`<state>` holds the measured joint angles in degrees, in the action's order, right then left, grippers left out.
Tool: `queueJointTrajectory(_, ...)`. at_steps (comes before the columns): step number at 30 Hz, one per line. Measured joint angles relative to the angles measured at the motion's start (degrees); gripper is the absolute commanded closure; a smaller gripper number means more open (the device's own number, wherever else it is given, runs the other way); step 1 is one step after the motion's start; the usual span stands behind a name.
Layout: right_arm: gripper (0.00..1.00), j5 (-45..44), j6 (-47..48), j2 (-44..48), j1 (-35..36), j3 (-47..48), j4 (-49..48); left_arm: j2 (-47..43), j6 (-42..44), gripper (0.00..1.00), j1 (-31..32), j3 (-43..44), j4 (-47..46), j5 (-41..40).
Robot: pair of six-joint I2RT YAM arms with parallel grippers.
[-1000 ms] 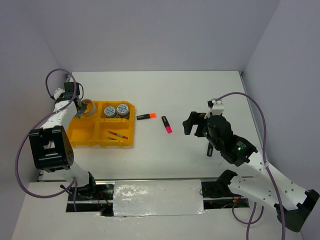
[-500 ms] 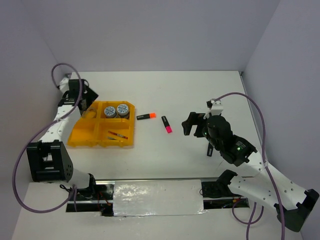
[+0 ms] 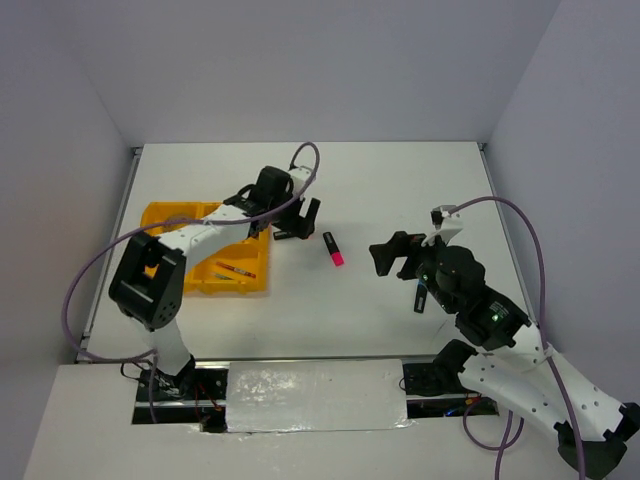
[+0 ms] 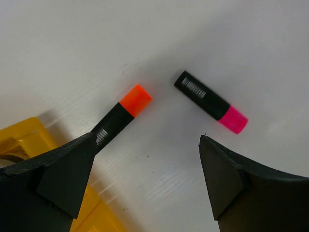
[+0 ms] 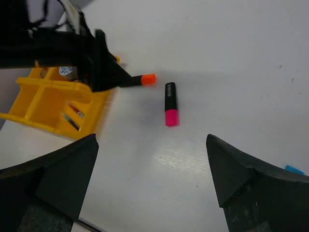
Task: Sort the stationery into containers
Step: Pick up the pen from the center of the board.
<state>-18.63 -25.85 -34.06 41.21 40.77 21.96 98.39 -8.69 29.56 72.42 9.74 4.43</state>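
My left gripper (image 3: 298,220) hangs open just past the right end of the yellow tray (image 3: 165,215), low over the table. In the left wrist view its fingers straddle bare table (image 4: 147,137); a black marker with an orange cap (image 4: 123,116) lies by the left finger and the pink highlighter (image 4: 211,102) lies ahead to the right. The highlighter (image 3: 333,249) lies between the two arms. My right gripper (image 3: 398,268) is open and empty to its right, with the highlighter (image 5: 171,104) ahead of its fingers (image 5: 152,137). Two pens (image 3: 237,270) lie in a near compartment of the tray.
The left arm lies across the tray's far compartments and hides what is in them from above; the right wrist view shows a tape roll (image 5: 65,71) there. Grey walls close the table at the back and both sides. A black marker with a blue cap (image 5: 294,169) lies at the right.
The left arm swung from the tray's far-left compartment across to the orange-capped marker, and its gripper opened. The right arm shifted slightly to the right.
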Motion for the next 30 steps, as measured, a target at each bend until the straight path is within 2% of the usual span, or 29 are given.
queueJointTrajectory(7, 0.0, 2.7, 0.8, -0.7, 0.0, 0.0, -1.9, 10.2, 5.4, 0.01, -0.8, 0.0, 2.4, 2.5)
queueJointTrajectory(20, 0.0, 4.9, 2.1, -2.1, 0.0, 0.0, -1.9, 11.3, 7.3, 0.01, -0.8, 2.0, 1.1, 0.7)
queueJointTrajectory(26, 0.0, 5.4, 2.5, -2.4, 0.0, 0.0, -1.9, 15.9, 8.5, 0.1, -1.6, 6.6, 1.6, -1.2)
queueJointTrajectory(30, 0.0, 5.6, 2.6, -2.7, 0.0, 0.0, -1.9, 16.8, 8.5, 0.15, -2.1, 6.5, 2.7, -1.2)
